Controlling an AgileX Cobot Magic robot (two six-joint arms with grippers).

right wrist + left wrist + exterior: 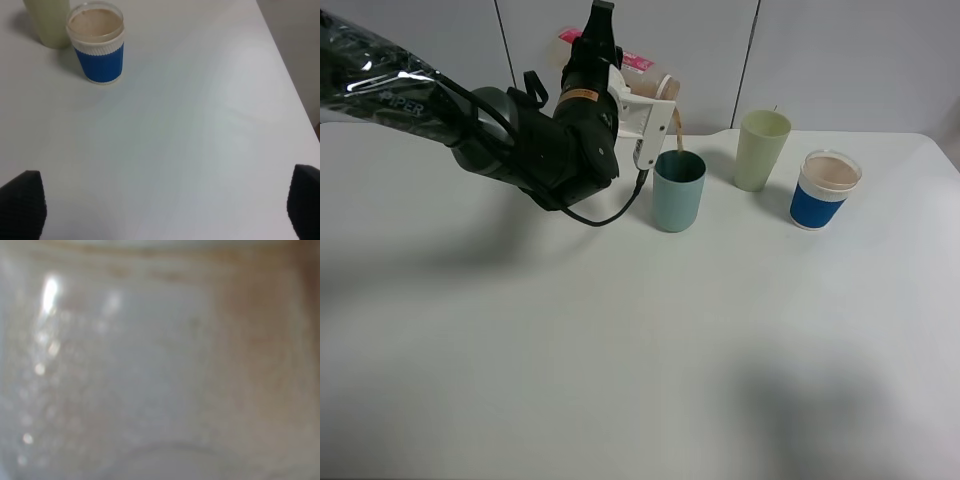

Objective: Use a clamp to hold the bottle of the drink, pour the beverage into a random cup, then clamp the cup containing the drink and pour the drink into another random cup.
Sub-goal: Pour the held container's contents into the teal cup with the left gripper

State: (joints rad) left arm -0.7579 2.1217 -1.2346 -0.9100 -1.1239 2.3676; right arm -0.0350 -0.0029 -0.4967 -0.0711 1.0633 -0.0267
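Note:
My left gripper (652, 118) is shut on a clear drink bottle (642, 68) with a pink label, tipped on its side above a light blue cup (679, 190). A thin brown stream (677, 135) runs from the bottle's mouth into that cup. The left wrist view is filled by a blurred close-up of the bottle (160, 360). A pale green cup (762, 150) stands to the right. A blue-sleeved cup (825, 188) holding brown drink stands further right. My right gripper (164, 202) is open and empty over the table, apart from the blue-sleeved cup (97, 47).
The white table (620, 350) carries the three cups in a row at the back. A wall stands right behind them. The table's right edge (285, 65) runs close to my right gripper. The green cup (47, 22) shows at the right wrist view's corner.

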